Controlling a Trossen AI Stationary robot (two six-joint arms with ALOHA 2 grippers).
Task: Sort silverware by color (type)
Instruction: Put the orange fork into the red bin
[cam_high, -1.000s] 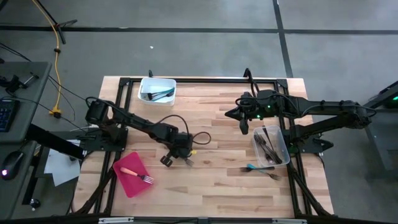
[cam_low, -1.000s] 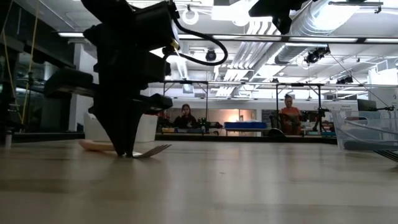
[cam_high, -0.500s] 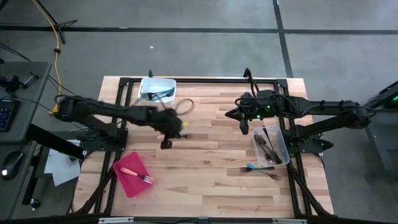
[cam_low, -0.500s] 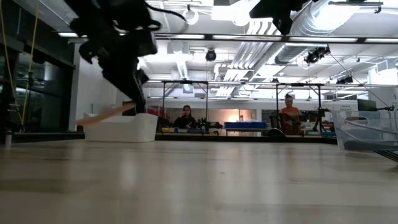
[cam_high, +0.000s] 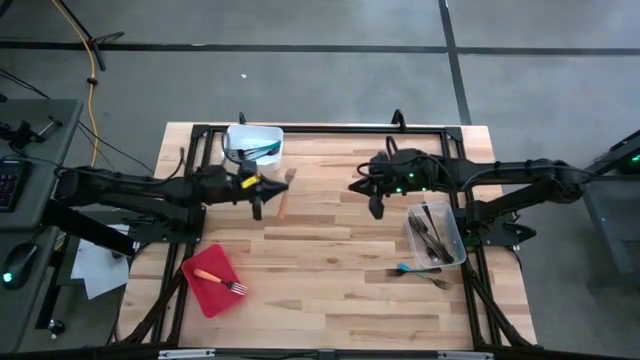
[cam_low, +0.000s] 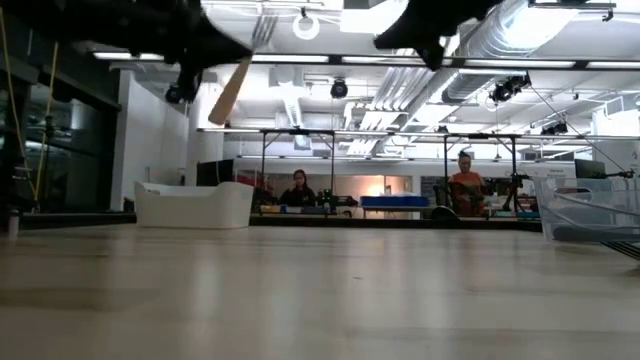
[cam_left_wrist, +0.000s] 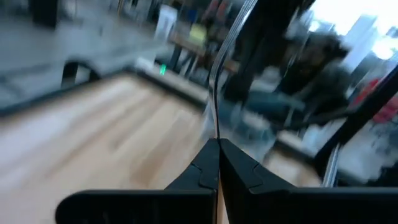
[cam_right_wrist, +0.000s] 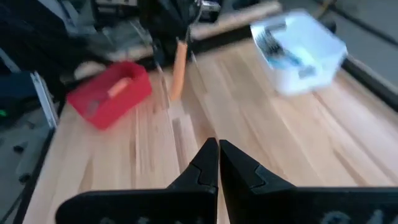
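Left jaws (cam_high: 257, 190) lifted the orange fork (cam_low: 238, 72) off the counter (cam_high: 340, 290), clamped near its middle, with handle and tines sticking out on either side; right jaws (cam_high: 375, 205) shut, empty.

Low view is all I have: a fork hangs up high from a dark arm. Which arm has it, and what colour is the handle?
Observer: The left gripper has it, fingers shut on the orange-handled fork.
Operator: Where over the table is it?
Observer: Beside the white tub, on the side toward the table's middle.
Operator: Anything in the red tray?
Observer: Yes, the red tray already holds another orange fork.
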